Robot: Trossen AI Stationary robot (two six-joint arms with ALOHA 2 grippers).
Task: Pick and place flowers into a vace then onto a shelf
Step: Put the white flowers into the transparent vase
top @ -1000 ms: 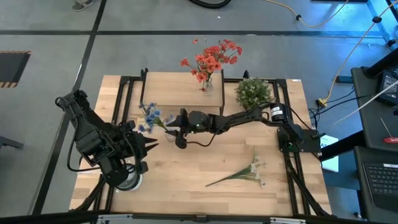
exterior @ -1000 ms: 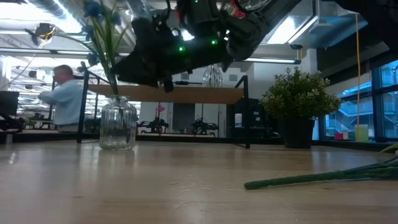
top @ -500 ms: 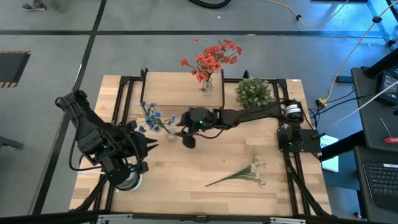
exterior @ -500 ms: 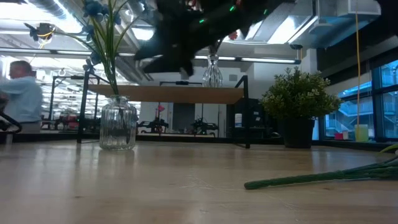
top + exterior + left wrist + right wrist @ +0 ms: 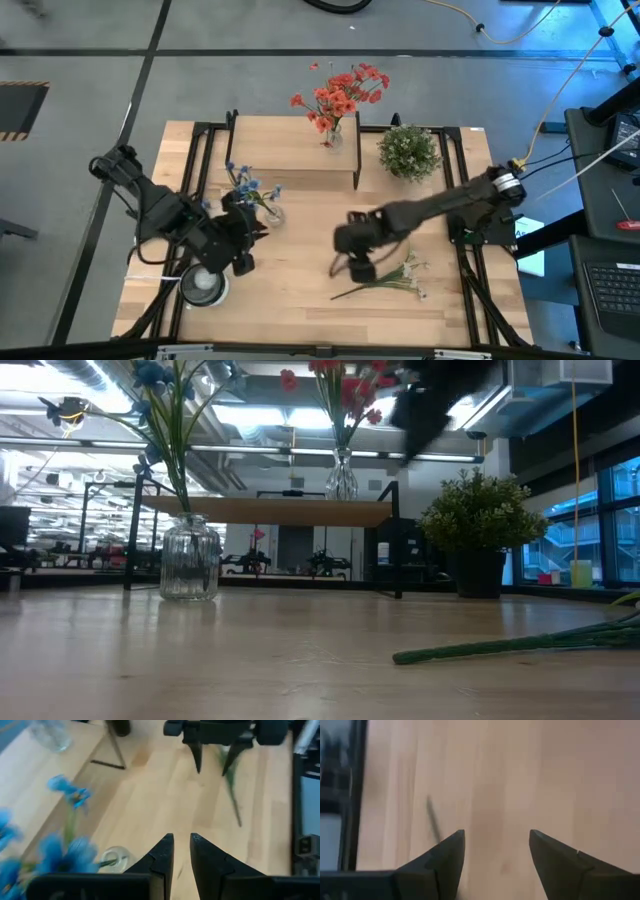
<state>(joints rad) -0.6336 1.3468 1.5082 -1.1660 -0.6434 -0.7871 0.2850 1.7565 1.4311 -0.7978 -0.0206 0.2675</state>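
Observation:
Blue flowers [image 5: 243, 183] stand with their stems in a glass jar [image 5: 190, 560] on the table, left of centre. Red-orange flowers [image 5: 340, 92] stand in a clear vase [image 5: 341, 478] on the shelf [image 5: 285, 150]. White flowers [image 5: 388, 278] lie flat on the table near its right front, stem [image 5: 520, 645] pointing left. My right gripper [image 5: 350, 268] hovers partly open over that stem's left end [image 5: 434, 822]. My left gripper [image 5: 250, 235] floats just in front of the jar, its fingers [image 5: 165, 855] a narrow gap apart and holding nothing.
A bushy green potted plant [image 5: 408, 150] stands right of the shelf at the far edge. A round white object [image 5: 203, 285] sits by the left arm's base. Black frame rails [image 5: 470, 270] run along both table sides. Bare wood lies between the two grippers.
My right gripper has left the blue-flower jar and swept toward the table's near right, ending over the white flowers' stem. My left arm has stayed near the jar. The flowers, jar and vase have stayed where they were.

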